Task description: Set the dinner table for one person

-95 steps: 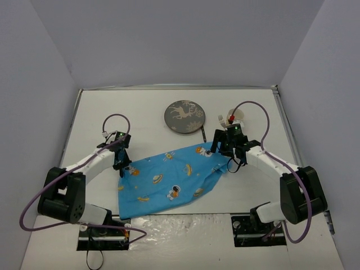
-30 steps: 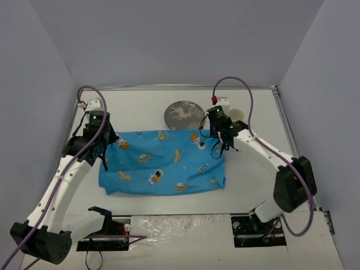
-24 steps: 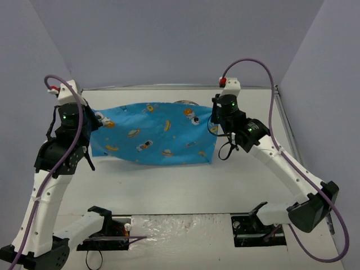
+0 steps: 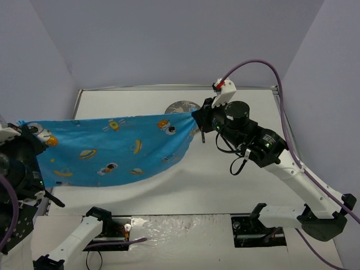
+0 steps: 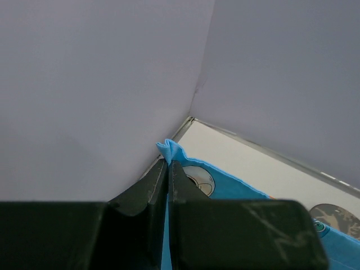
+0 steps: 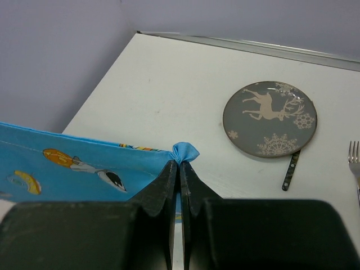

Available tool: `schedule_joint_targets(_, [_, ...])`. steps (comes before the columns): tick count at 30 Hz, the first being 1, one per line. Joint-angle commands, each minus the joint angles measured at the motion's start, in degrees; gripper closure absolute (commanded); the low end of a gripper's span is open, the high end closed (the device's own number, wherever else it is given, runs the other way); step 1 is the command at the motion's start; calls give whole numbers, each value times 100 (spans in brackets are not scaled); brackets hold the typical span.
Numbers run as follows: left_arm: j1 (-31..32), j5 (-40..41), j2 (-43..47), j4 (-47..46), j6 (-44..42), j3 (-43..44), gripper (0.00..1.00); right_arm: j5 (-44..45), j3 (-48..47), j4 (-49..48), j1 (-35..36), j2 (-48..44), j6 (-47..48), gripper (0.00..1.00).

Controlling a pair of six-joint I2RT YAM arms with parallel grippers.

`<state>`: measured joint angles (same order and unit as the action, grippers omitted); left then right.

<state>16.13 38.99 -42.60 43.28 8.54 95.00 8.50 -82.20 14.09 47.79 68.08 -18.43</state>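
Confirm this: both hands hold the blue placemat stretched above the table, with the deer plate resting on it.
No: the deer plate rests on the bare dinner table, not on the blue placemat, as the right wrist view shows. The rest holds.

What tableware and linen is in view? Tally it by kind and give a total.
placemat: 1
plate: 1
fork: 1
dark-handled utensil, head unseen: 1
Total: 4
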Motion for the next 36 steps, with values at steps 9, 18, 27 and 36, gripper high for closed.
schedule_joint_targets(9, [-751,322,-1979,-1526,368,-2294,100,196,353,-808,-390,2324,-554,100])
schedule_joint_targets(18, [-2046,-508,-3377,-2820,795,-3174,100,21,323,-1727,-649,4019,-545,100])
schedule_joint_targets(27, [-2315,-681,-3799,-3402,643,-3048,100,22,-144,-2059,-692,4571,-258,100])
schedule_joint_targets(36, [-2334,-818,-2288,-2632,644,-2645,100,360,596,-2242,-399,2842,89,100])
